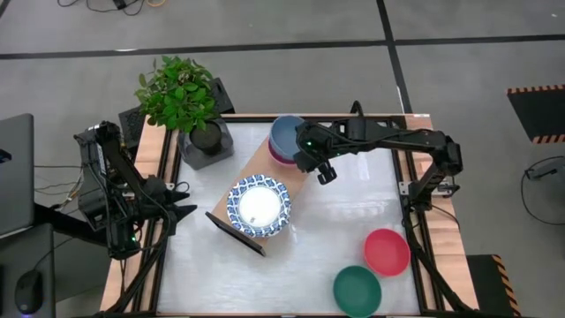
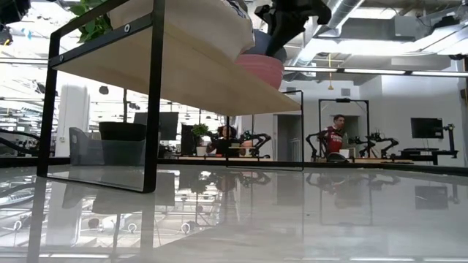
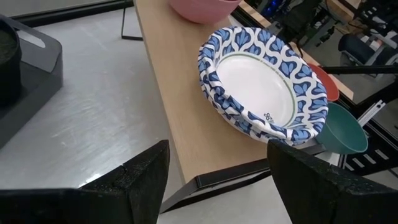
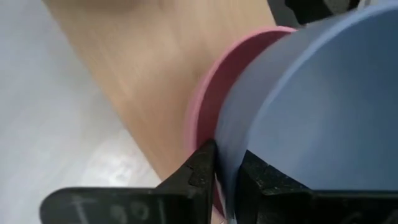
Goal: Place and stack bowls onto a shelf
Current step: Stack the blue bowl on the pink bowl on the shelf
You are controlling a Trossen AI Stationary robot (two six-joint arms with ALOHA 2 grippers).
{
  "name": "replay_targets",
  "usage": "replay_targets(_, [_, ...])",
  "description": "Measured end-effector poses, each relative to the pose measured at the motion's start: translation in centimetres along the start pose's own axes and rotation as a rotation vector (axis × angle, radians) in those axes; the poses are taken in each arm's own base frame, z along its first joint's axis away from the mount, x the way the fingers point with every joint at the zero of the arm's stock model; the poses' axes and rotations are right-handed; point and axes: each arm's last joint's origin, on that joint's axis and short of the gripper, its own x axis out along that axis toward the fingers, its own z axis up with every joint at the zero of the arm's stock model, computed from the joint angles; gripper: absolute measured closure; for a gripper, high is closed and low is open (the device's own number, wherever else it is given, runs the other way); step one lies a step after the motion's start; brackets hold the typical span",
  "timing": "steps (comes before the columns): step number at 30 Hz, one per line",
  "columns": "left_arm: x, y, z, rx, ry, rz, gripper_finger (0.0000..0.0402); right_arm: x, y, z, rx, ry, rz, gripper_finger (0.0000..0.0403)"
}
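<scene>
The light-wood shelf (image 1: 265, 163) stands slantwise on the table. At its far end a slate blue bowl (image 1: 286, 132) sits nested in a pink bowl (image 4: 205, 112), and my right gripper (image 4: 229, 174) is shut on the blue bowl's rim. A stack of white dishes with blue patterned rims (image 1: 259, 205) rests on the shelf's near end. A red bowl (image 1: 386, 250) and a teal green bowl (image 1: 357, 290) stand on the table at the near right. My left gripper (image 3: 217, 186) waits open at the table's left, pointing at the dishes. My right gripper pinches the blue bowl's rim (image 4: 227, 163) on the side toward the table's right. One finger (image 4: 264, 177) is inside the bowl, the other (image 4: 202, 167) outside, between the blue wall and the pink rim. The fingers slant down from the right. The bowl sits tilted in the pink bowl.
A potted plant (image 1: 181, 93) in a dark pot (image 1: 205, 141) stands at the table's far left beside the shelf. Free tabletop (image 1: 353, 208) lies between the shelf and the red bowl. The low view shows people at workbenches far behind the table.
</scene>
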Motion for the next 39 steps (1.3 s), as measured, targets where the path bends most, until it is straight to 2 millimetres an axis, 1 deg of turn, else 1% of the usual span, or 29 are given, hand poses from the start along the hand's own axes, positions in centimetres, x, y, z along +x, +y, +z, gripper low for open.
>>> replay_targets(7, [0.0,0.0,0.0,0.001,0.000,0.000,0.0148,-0.1,-0.4,0.2,0.012,-0.019,-0.048,0.0334])
replay_targets(10, [0.0,0.0,0.0,0.001,0.000,0.000,0.0148,-0.2,-0.4,0.2,0.016,-0.018,-0.046,0.0321])
replay_targets(14, [0.0,0.0,0.0,0.001,0.000,0.000,0.0148,-0.2,-0.4,0.1,0.026,-0.014,-0.046,0.0283])
replay_targets(19, [0.0,0.0,0.0,0.001,0.000,0.000,0.0148,-0.2,-0.5,0.0,0.029,0.030,-0.101,0.0217])
replay_targets(22, [0.0,0.0,0.0,0.001,0.000,0.000,0.0148,-0.3,-0.6,-0.1,0.029,0.051,-0.128,0.0189])
replay_targets(25, [0.0,0.0,0.0,0.001,0.000,0.000,0.0148,-1.4,-0.5,-0.1,0.028,0.040,-0.157,0.0176])
replay_targets(28, [0.0,0.0,0.0,0.009,0.000,0.000,0.0148,-3.4,-0.2,-0.1,0.076,-0.003,-0.179,0.0175])
replay_targets(31, [0.0,0.0,0.0,0.022,0.000,0.000,0.0148,-5.6,0.2,-0.2,0.192,-0.056,-0.188,0.0177])
replay_targets(34, [0.0,0.0,0.0,0.035,-0.001,0.000,0.0148,-7.6,0.7,-0.7,0.364,-0.094,-0.184,0.0178])
replay_targets(37, [0.0,0.0,0.0,0.037,-0.007,-0.002,0.0148,-8.3,0.8,-1.1,0.523,-0.118,-0.180,0.0184])
replay_targets(39, [0.0,0.0,0.1,0.038,-0.026,-0.007,0.0148,-8.3,0.8,-1.1,0.552,-0.118,-0.178,0.0197])
